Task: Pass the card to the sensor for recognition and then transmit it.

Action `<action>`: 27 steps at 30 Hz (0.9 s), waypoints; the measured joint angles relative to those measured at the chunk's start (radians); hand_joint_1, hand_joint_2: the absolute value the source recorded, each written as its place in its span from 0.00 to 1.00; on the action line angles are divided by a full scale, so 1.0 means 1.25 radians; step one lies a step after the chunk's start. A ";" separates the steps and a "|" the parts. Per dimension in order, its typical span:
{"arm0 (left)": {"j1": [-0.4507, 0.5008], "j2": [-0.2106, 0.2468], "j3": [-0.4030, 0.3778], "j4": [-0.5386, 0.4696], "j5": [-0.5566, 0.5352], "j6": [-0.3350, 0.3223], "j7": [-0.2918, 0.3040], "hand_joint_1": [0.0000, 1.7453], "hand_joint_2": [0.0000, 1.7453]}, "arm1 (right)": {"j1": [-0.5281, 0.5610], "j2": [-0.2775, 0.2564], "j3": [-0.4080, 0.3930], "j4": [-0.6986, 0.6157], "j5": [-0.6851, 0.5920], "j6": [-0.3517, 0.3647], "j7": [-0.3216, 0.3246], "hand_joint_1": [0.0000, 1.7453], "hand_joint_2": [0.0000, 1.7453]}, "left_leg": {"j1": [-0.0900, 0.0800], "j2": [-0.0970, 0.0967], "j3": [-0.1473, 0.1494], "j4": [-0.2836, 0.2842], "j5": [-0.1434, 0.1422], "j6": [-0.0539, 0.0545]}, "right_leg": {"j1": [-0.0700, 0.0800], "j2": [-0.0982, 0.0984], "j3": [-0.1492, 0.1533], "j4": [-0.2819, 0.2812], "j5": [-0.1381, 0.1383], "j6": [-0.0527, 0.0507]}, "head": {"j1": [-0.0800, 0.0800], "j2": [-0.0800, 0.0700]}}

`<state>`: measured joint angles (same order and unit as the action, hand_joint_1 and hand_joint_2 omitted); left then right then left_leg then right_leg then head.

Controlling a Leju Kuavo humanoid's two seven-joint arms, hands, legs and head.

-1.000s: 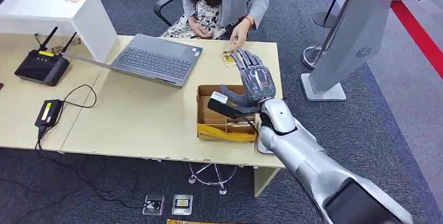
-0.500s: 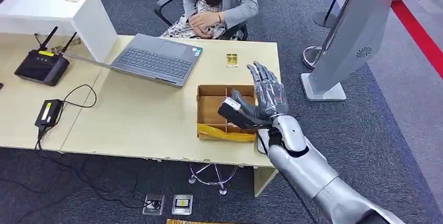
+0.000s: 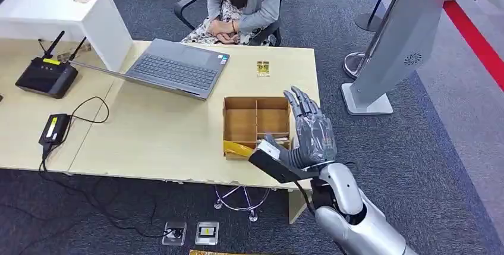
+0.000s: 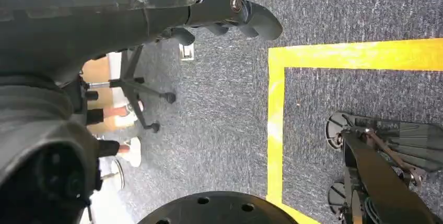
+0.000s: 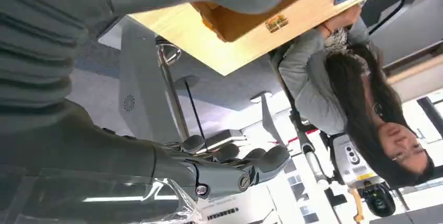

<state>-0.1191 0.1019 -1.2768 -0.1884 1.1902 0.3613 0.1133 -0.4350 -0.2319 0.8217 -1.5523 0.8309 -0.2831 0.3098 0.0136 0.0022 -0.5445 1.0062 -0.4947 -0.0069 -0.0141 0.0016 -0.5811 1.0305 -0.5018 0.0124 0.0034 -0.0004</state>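
Silver jointed right arm (image 3: 350, 219), dark grey robot hand (image 3: 306, 136), ribbed grey cover, black cable

right hand (image 3: 309, 139): empty, fingers spread, near box (image 3: 242, 125) | card (image 3: 262, 68): on desk (image 3: 154, 130)

A pale wooden counter (image 3: 166, 136) carries an open grey laptop (image 3: 172, 68) near its far edge, a small yellow card (image 3: 262, 68) lying flat just beside it, and a compartmented cardboard box (image 3: 255, 125) by the near right corner. On the adjoining counter at left sit a black router (image 3: 46, 75) and a black power adapter (image 3: 54, 129), its cable looping across the surface.
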 joint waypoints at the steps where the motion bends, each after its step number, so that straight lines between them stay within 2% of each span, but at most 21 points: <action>1: 0.000 -0.001 0.000 0.000 0.000 0.000 0.001 0.00 0.00 | 0.006 0.000 0.001 -0.008 0.002 0.002 0.002 0.00 1.00 | 0.000 0.000 0.000 0.000 0.000 0.000 | 0.000 0.000 0.000 0.000 0.000 0.000 | 0.000 0.000; 12: -0.002 -0.009 0.001 0.000 0.000 0.009 0.010 0.00 0.00 | 0.043 0.008 0.044 -0.006 0.044 -0.003 0.005 0.00 1.00 | 0.000 0.000 -0.001 0.000 0.000 0.000 | 0.000 0.000 0.000 0.000 0.000 0.000 | 0.000 0.000; 19: -0.002 -0.015 0.001 0.000 -0.008 0.006 0.012 0.00 0.00 | 0.045 0.024 0.069 0.034 0.139 -0.006 0.016 0.00 1.00 | 0.000 0.000 -0.001 0.000 0.000 0.000 | 0.000 0.000 0.000 0.000 0.000 0.000 | 0.000 0.000; 27: -0.002 -0.017 0.001 0.000 -0.019 -0.005 0.019 0.00 0.00 | 0.045 0.045 0.080 0.066 0.246 0.051 0.027 0.00 1.00 | 0.000 0.000 -0.001 0.000 0.000 0.000 | 0.000 0.000 0.000 0.000 0.000 0.000 | 0.000 0.000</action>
<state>-0.1222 0.0805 -1.2760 -0.1888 1.1670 0.3548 0.1366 -0.3785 -0.1762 0.9220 -1.4702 1.1387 -0.2197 0.3433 0.0135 0.0018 -0.5454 1.0060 -0.4948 -0.0069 -0.0141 0.0013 -0.5810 1.0305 -0.5023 0.0119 0.0034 -0.0004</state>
